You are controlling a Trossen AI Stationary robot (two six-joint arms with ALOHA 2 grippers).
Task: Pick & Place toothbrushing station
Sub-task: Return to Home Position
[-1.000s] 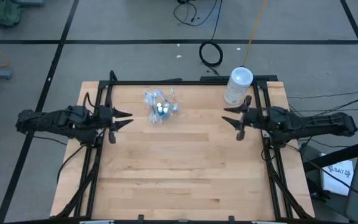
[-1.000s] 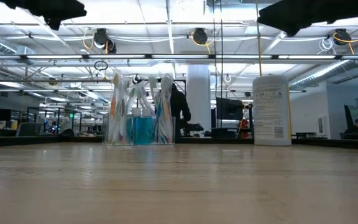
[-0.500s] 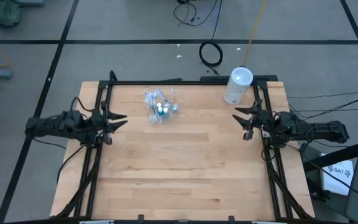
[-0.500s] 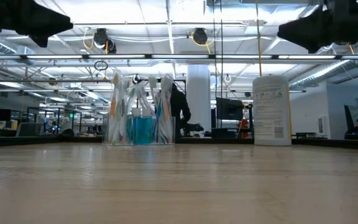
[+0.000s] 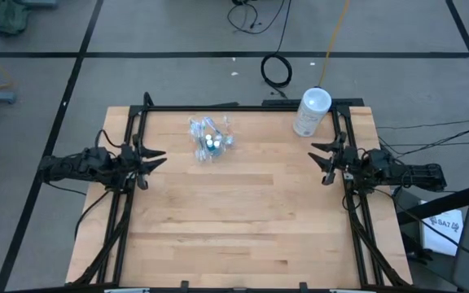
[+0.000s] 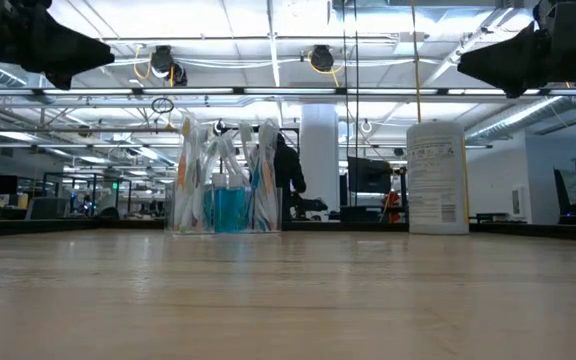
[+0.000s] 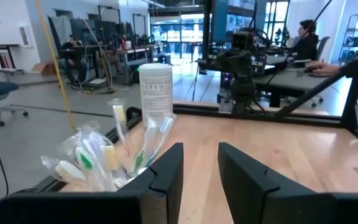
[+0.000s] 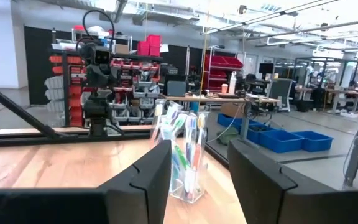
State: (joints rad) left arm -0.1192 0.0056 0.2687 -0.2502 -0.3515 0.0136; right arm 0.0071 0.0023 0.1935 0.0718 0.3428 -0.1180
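Wooden table [image 5: 243, 228] | pouch [image 5: 210, 140] packed upright | left gripper [image 5: 151, 163], right gripper [image 5: 322, 163] empty, jaws parted | advise retracting clear of canister [image 5: 312, 112].

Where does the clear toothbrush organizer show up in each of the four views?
High view: the clear organizer on the table, above and left of centre.
Low view: the organizer stands left of centre, the white canister to its right.
Left wrist view: the organizer close up, the canister behind it.
Right wrist view: the organizer upright ahead; no canister.
Shared landmark: the canister, in three views.
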